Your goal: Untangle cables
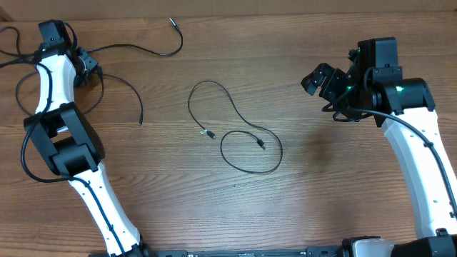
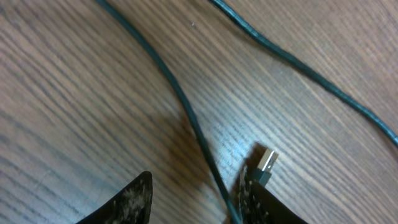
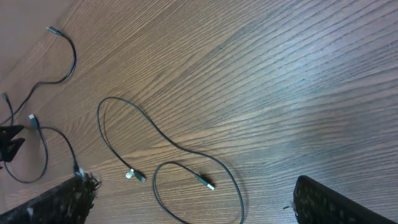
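Straddling a cable (image 2: pixel 181 102) with the parted left gripper (image 2: pixel 196 190) to pinch it, right gripper (image 3: pixel 193 190) spread empty, clear of the looped cable (image 1: pixel 281 153).

The wood-grain table (image 1: pixel 321 207) is being occupied by a looped black cable (image 1: pixel 281 151) at its middle, and by a curved cable (image 1: pixel 180 43) and an arched cable (image 1: pixel 136 91) toward its far-left corner.

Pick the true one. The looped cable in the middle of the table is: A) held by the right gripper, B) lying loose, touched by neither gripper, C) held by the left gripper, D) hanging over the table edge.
B: the looped cable lies flat on the table, with the left gripper and the right gripper both well off to its sides.
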`<move>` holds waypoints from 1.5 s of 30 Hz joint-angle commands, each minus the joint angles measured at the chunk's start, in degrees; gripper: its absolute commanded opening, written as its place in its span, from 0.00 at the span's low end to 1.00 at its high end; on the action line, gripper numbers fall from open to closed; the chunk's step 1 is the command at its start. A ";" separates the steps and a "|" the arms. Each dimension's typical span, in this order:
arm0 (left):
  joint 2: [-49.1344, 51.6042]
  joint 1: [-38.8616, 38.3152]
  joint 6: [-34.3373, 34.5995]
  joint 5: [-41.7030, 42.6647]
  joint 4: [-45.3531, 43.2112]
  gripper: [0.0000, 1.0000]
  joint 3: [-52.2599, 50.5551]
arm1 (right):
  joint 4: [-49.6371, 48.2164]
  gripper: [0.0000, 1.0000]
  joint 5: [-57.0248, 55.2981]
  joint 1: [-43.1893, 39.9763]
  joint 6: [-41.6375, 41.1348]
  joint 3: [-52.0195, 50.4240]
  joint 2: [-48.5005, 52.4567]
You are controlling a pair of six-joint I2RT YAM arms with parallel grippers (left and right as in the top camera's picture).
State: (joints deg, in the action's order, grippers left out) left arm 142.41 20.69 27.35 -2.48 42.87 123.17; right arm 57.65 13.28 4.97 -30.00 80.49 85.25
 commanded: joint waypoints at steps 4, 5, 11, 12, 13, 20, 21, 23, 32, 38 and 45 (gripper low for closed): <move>1.44 -0.09 0.94 -1.11 -1.79 0.47 1.27 | -0.35 1.00 -0.39 0.22 0.09 0.48 -0.28; 1.79 -0.09 0.94 -1.11 -1.70 0.46 1.27 | -0.35 1.00 -0.37 0.22 0.09 0.48 -0.28; 3.45 -0.09 0.94 -2.36 -1.18 0.44 1.25 | -0.35 1.00 -0.39 0.22 0.09 0.48 -0.28; 3.45 -0.07 0.92 -3.13 -1.20 0.44 1.25 | -0.33 1.00 -0.39 0.22 0.09 0.48 -0.28; 3.45 -0.07 0.90 -3.98 -1.14 0.40 1.27 | -0.35 1.00 -0.37 0.22 0.09 0.48 -0.28; 3.30 -0.07 -1.55 -10.73 2.58 0.04 1.44 | -0.35 1.00 -0.39 0.22 0.09 0.48 -0.28; 3.28 -0.04 -1.55 -11.72 3.19 0.04 1.55 | -0.35 1.00 -0.39 0.22 0.09 0.48 -0.28; 2.89 0.11 -1.42 -14.27 4.59 0.04 1.77 | -0.35 1.00 -0.39 0.22 0.09 0.48 -0.28; 2.21 3.96 13.25 -18.88 15.65 0.04 5.60 | -0.35 1.00 -0.39 0.22 0.09 0.48 -0.28; 2.19 7.48 13.64 -18.67 18.08 0.30 6.93 | -0.35 1.00 -0.39 0.22 0.09 0.48 -0.28; 2.10 7.08 2.16 -18.58 19.98 0.72 14.40 | -0.35 1.00 -0.39 0.22 0.09 0.48 -0.28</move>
State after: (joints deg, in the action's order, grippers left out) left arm 144.90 29.23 35.75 -20.03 61.43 131.85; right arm 57.65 13.26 4.97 -29.98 80.49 85.25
